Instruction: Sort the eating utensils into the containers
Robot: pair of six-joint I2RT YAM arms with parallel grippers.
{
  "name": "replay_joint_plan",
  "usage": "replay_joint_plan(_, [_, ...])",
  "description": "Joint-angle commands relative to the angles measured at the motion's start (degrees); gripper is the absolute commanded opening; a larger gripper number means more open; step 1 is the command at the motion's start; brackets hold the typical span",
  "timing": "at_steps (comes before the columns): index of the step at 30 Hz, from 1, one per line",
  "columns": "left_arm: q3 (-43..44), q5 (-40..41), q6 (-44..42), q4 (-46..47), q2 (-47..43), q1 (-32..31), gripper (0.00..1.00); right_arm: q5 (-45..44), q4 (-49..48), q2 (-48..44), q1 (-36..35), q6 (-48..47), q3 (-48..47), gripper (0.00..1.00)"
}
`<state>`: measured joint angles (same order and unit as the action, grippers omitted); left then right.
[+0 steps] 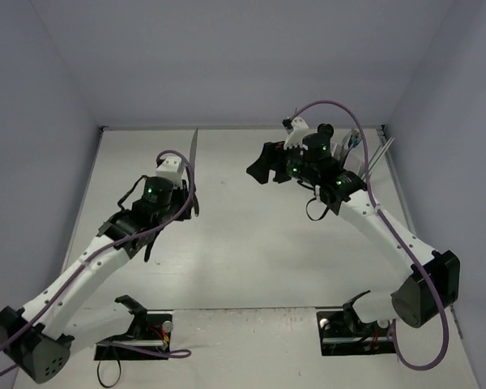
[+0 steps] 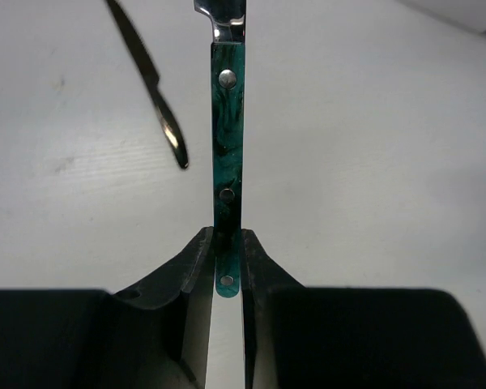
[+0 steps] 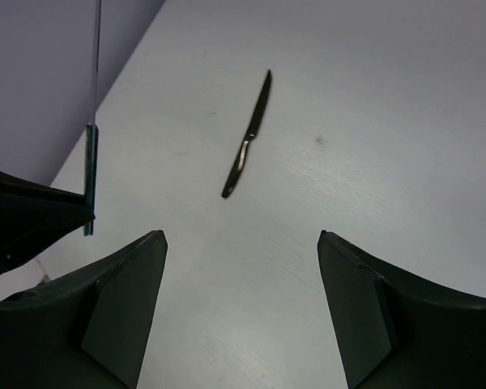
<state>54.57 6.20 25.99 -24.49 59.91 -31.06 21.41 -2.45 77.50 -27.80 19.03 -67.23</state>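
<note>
The left pincer [image 2: 227,253] is clenched on the butt end of the teal-handled knife [image 2: 228,138], whose blade points away from it, while the right pincer [image 3: 243,243] gapes wide, grasping nothing, above 1 black knife [image 3: 247,142] lying flat on the tabletop [image 3: 373,121].

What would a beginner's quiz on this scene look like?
1. True or false: the left gripper is shut on a green-handled knife.
2. The right gripper is: A open; B shut on a fork; C shut on a spoon.
3. Fill in: the dark knife lies on the ____.
Key: 1 true; 2 A; 3 table.
</note>
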Motion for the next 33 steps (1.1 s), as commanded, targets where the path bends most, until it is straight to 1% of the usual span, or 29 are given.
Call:
replay_joint_plan(1, [1.1, -5.6, -5.3, 7.1, -5.1, -2.1, 0.00, 2.9, -4.1, 1.7, -5.0, 2.6, -7.7, 0.73])
replay_joint_plan(6, [2.8, -9.9, -7.7, 9.1, -7.2, -5.3, 0.00, 3.6, -4.5, 4.8, -8.5, 3.4, -13.3, 0.72])
replay_joint_plan(12, [2.6, -11.1, -8.3, 11.3, -7.1, -8.0, 0.00, 3.4, -5.2, 8.0, -10.6, 3.9, -18.2, 0.70])
replay_joint_plan(16, [2.1, -11.8, -8.4, 12.7, -7.0, -8.6, 0.00, 3.1, -5.6, 10.0, -10.7, 3.7, -19.9, 0.63])
replay_joint_plan(19, [2.4, -12.0, -8.5, 13.0, -6.6, -8.9, 0.00, 3.6, -5.8, 11.7, -10.6, 4.1, -20.6, 0.51])
replay_joint_plan(20, [2.4, -12.0, -8.6, 13.0, -6.5, -9.0, 0.00, 3.7, -5.9, 12.1, -10.6, 4.2, -20.7, 0.44])
replay_joint_plan(21, [2.4, -11.9, -8.7, 13.1, -6.3, -9.0, 0.00, 3.7, -6.0, 12.4, -10.7, 4.2, -20.7, 0.34])
replay_joint_plan(25, [2.2, -11.1, -8.9, 12.8, -5.6, -9.2, 0.00, 2.2, -6.1, 12.2, -10.6, 3.7, -20.1, 0.08])
replay_joint_plan(27, [2.1, -10.2, -8.5, 12.4, -4.8, -9.2, 0.00, 1.0, -6.0, 12.0, -10.5, 3.3, -19.8, 0.00])
replay_joint_plan(28, [2.1, -9.6, -8.3, 12.1, -4.4, -9.2, 0.00, 0.8, -6.1, 12.0, -10.4, 3.0, -19.7, 0.00])
replay_joint_plan(29, [2.1, -9.1, -8.0, 11.8, -3.6, -9.2, 0.03, 0.5, -6.1, 12.0, -10.2, 2.8, -19.6, 0.00])
replay_joint_plan(31, [2.2, -7.5, -7.1, 11.1, -2.2, -9.1, 0.18, 0.4, -6.0, 12.3, -9.6, 2.2, -19.6, 0.00])
replay_joint_plan(32, [2.3, -7.0, -6.8, 10.7, -1.7, -9.1, 0.33, 0.1, -6.0, 12.4, -9.0, 1.8, -19.6, 0.00])
replay_joint_plan(33, [2.5, -6.8, -6.6, 10.2, -1.2, -9.0, 0.51, -0.3, -5.9, 12.5, -8.4, 1.2, -19.6, 0.00])
